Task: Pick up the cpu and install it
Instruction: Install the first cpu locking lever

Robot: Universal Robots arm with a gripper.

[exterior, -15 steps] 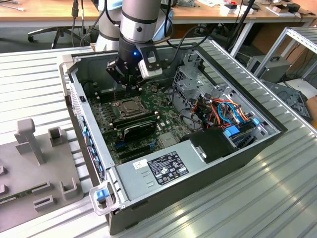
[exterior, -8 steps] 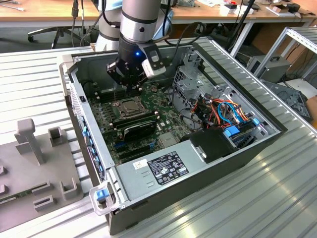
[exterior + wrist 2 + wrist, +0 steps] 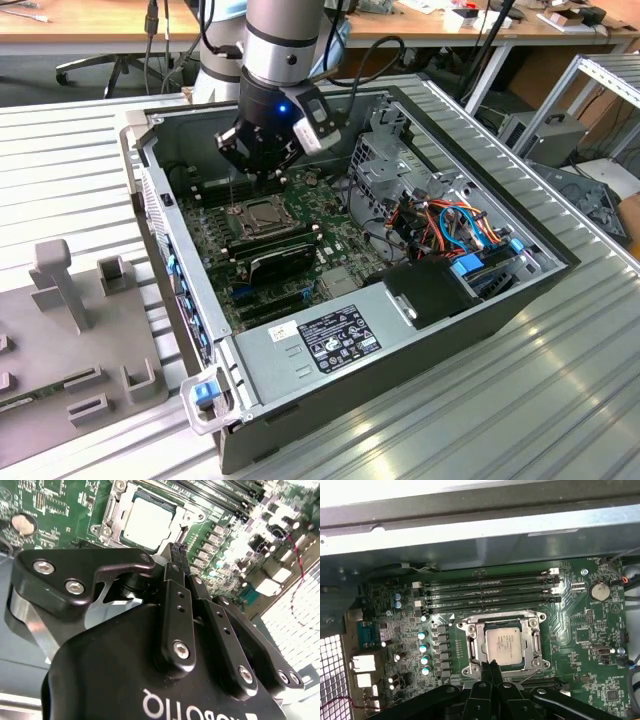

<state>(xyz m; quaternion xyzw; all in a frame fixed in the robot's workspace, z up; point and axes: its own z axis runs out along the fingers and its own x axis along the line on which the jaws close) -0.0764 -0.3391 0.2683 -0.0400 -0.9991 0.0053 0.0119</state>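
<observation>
The cpu sits in its socket at frame centre; my tool, fingers together and empty, hovers beside it; the install looks done

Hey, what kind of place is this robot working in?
Likely a robotics lab or test workshop. An opened computer case lies on a ribbed metal table, the arm's gripper hangs over the cpu in its socket, and cluttered wooden desks stand behind.
</observation>
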